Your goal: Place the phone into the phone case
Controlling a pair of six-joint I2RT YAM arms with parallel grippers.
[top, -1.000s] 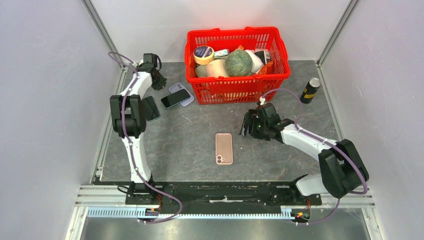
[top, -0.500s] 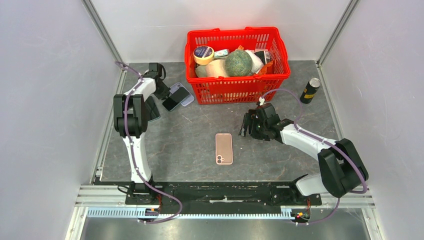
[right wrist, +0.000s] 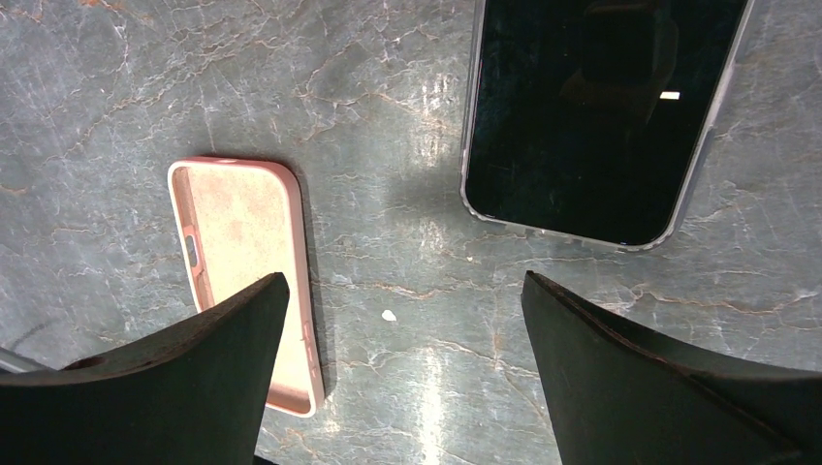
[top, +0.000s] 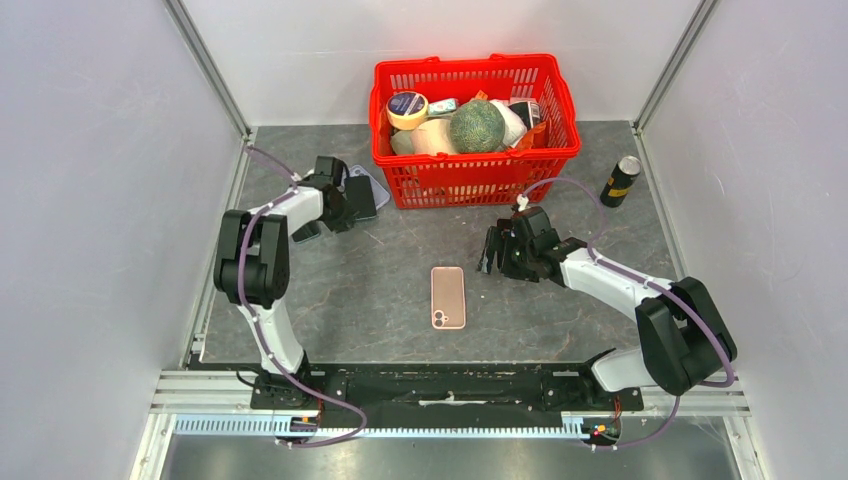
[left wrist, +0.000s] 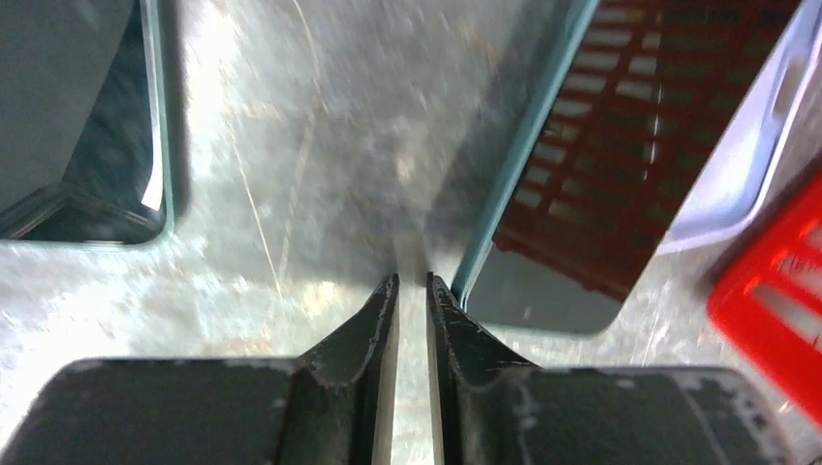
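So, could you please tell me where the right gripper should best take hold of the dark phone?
Grip the phone across its two long edges, near mid-length, coming straight down. It lies flat, screen up, so only its thin sides offer faces. The right gripper stands open, and its fingers seem in line with that width.
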